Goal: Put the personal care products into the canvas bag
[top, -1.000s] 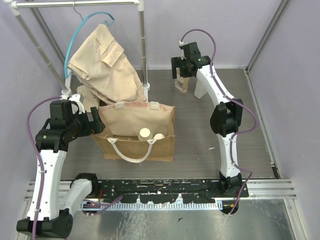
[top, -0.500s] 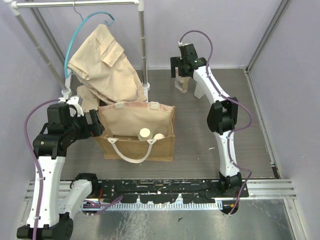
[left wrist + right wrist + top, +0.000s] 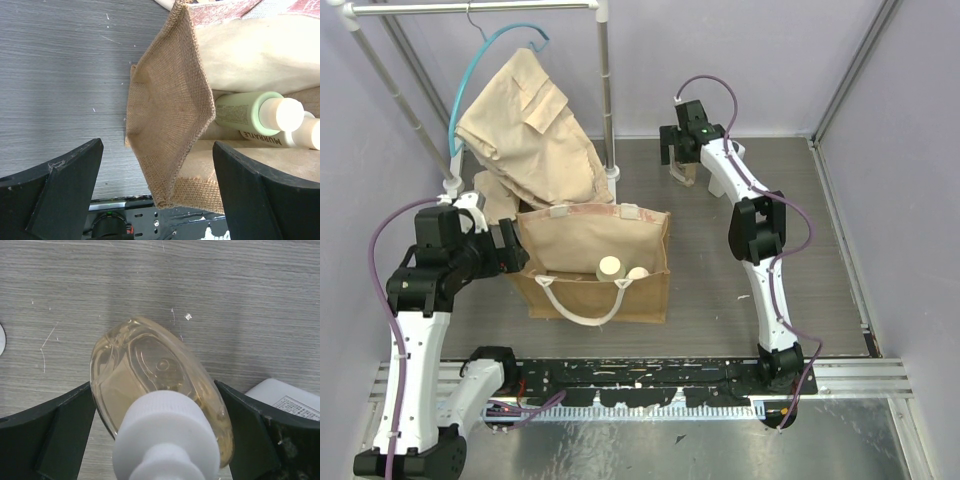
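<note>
The tan canvas bag point(image 3: 595, 262) stands open at mid-left. An olive-green bottle point(image 3: 239, 110) and a cream-beige bottle point(image 3: 265, 138) lie inside it. My left gripper point(image 3: 515, 243) is open and straddles the bag's left wall point(image 3: 170, 115). It holds nothing. The amber bottle point(image 3: 150, 375) with a white cap stands on the table at the far back point(image 3: 682, 174). My right gripper point(image 3: 681, 158) is open and low around it, a finger close on each side. The flat white bottle point(image 3: 721, 180) stands just right of it and shows at a corner of the right wrist view point(image 3: 287, 400).
A beige garment point(image 3: 525, 130) on a teal hanger hangs from a metal rack point(image 3: 605, 90) behind the bag. Lilac walls close in the back and both sides. The rack's white foot point(image 3: 611, 172) is left of the amber bottle.
My right gripper has moved back and down so its fingers now flank the amber bottle. My left arm shifted slightly left and then held still at the bag's wall.
</note>
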`<action>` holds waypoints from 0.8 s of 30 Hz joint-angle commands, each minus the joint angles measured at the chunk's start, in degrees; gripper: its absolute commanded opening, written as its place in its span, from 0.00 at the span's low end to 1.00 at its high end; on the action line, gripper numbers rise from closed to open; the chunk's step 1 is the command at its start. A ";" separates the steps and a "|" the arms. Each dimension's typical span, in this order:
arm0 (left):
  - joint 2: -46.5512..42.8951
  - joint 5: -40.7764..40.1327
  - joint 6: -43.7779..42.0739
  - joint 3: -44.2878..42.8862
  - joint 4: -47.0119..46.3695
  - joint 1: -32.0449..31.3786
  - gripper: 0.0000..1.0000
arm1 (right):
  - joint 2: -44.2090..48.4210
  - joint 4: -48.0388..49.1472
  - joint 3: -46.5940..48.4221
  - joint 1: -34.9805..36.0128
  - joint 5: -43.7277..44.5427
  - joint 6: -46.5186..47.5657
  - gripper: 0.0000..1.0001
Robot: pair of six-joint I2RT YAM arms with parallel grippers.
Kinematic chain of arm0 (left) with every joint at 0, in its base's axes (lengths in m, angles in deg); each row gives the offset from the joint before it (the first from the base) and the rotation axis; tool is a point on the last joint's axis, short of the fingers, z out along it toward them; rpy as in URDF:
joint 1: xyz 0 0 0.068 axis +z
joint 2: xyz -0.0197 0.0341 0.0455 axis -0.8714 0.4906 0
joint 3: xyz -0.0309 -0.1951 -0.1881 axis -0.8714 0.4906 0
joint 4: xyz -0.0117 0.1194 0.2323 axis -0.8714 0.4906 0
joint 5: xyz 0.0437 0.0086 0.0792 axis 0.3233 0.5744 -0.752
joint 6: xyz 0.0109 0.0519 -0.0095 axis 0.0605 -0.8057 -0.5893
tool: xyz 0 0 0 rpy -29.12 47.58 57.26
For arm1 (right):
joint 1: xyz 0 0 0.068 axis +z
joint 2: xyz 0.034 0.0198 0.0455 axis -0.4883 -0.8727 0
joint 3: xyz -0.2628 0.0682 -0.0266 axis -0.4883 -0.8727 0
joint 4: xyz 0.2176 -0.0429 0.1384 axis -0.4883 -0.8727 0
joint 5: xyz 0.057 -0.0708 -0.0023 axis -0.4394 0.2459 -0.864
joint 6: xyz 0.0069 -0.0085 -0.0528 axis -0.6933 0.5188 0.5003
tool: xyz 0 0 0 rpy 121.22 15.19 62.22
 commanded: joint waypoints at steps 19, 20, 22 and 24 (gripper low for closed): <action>1.72 1.16 -0.55 -0.18 -1.67 -0.09 0.98 | 2.96 3.15 -0.94 -0.26 -0.85 -0.31 0.01; 1.71 1.22 -0.57 -0.36 -1.63 -0.09 0.98 | 3.61 3.02 -1.42 -0.25 -0.27 -0.09 0.01; 1.66 1.28 -0.55 -0.51 -1.56 -0.09 0.98 | 5.17 2.40 -2.17 -0.20 0.83 0.64 0.01; 1.52 1.50 -0.49 -0.50 -1.53 -0.09 0.98 | 7.18 1.49 -2.82 -0.24 0.48 1.12 0.01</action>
